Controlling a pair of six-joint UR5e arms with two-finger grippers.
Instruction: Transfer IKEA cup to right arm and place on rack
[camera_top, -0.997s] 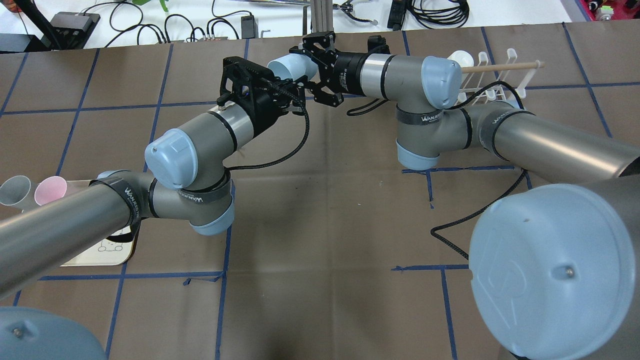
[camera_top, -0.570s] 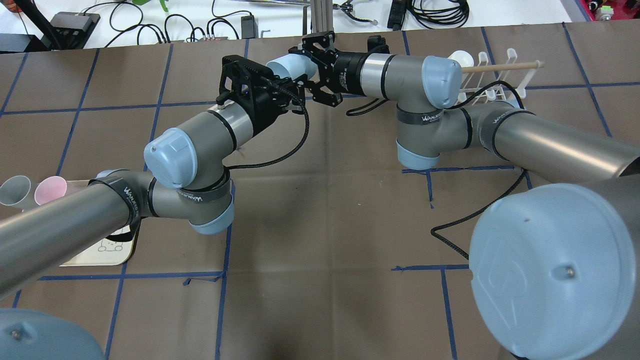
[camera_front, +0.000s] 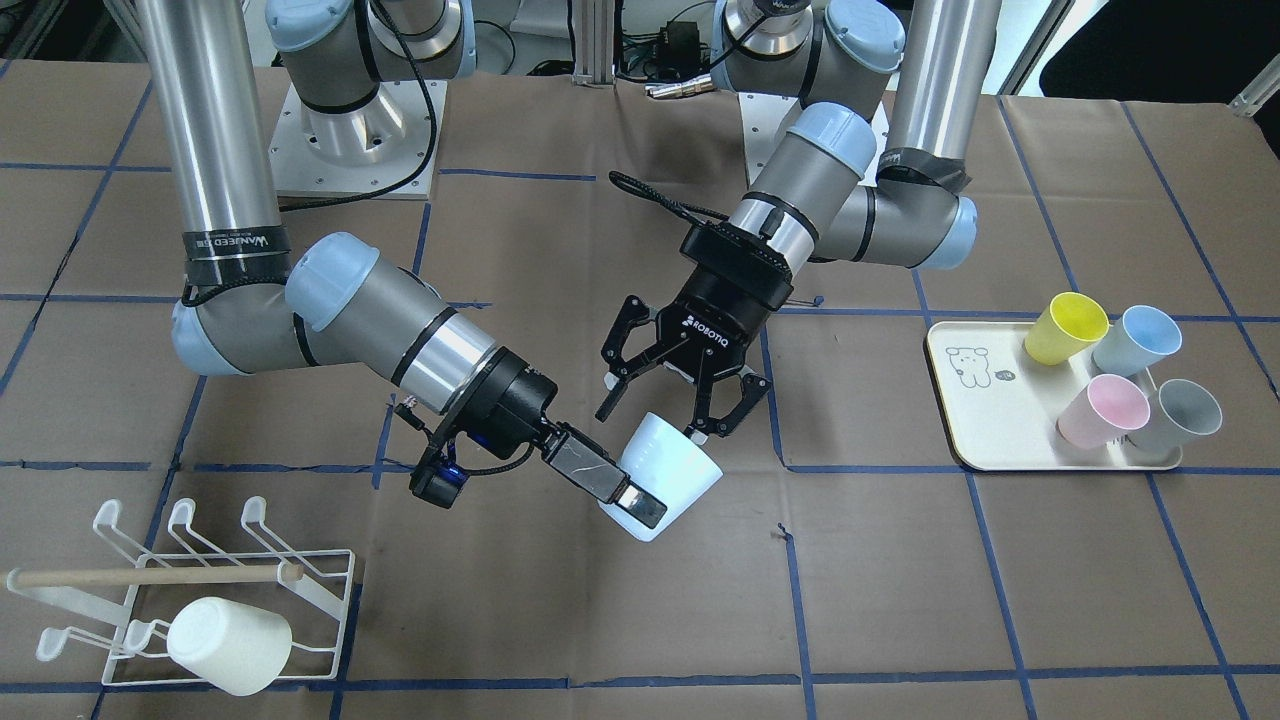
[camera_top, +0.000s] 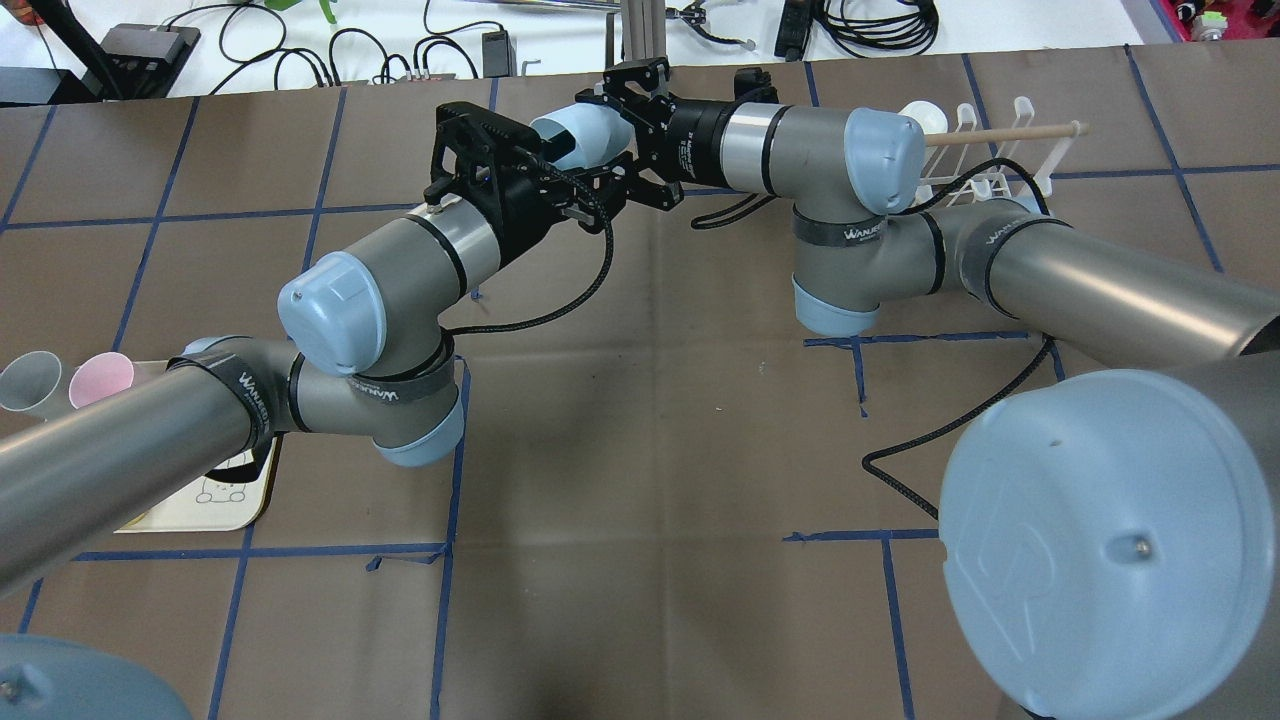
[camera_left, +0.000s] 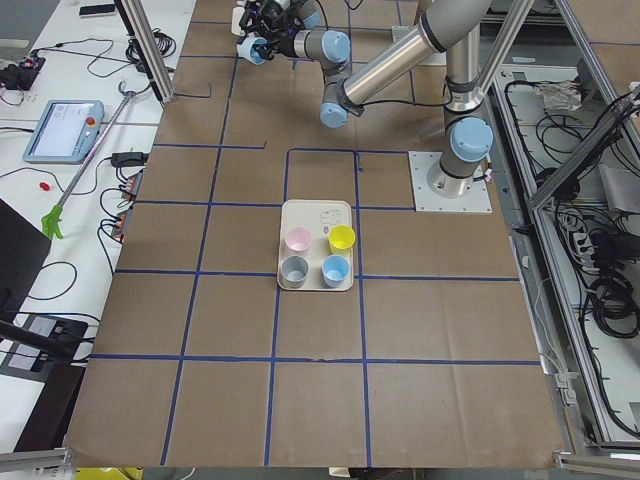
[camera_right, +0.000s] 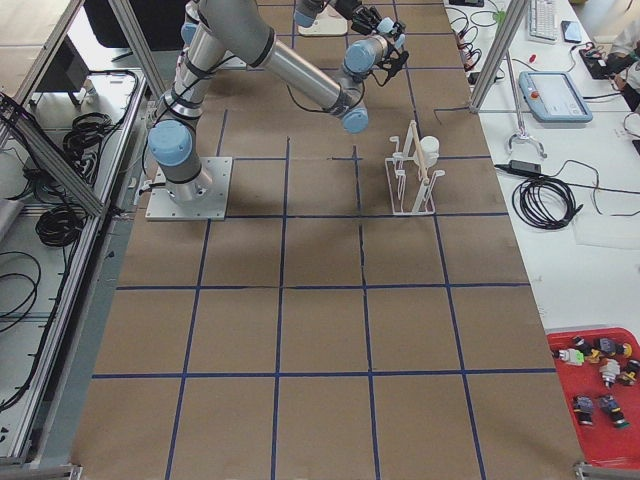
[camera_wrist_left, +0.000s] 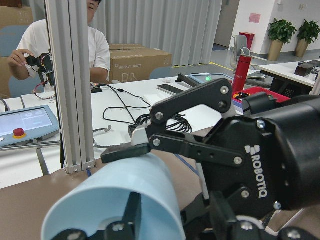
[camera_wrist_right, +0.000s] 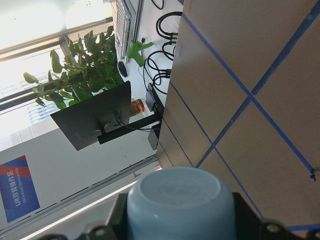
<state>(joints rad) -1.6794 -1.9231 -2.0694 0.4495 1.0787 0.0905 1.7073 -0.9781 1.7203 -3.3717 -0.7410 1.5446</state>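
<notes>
R claw (camera_front: 635, 503) clamped on blue cup (camera_front: 675, 465), axis tilted, mouth toward L claw (camera_front: 655, 408): spread wide, empty, just beside. 4 cups (camera_front: 1068, 328) on tray (camera_front: 975, 420) past L claw; 1 white cup (camera_front: 228, 645) on rack (camera_front: 150, 576).

Brown paper-covered table (camera_front: 600, 620), taped into blue squares — four things sit on it.
I take my bearings from where my right gripper (camera_front: 645, 500) and left gripper (camera_front: 655, 420) meet above the middle. The white wire rack (camera_front: 160, 575) stands well out on the right gripper's side, farther from the bases. The cream tray (camera_front: 985, 420) lies well out on the left gripper's side, about level with it. Back behind both grippers — the right base plate (camera_front: 410, 170) and left base plate (camera_left: 428, 200) sit flat.
</notes>
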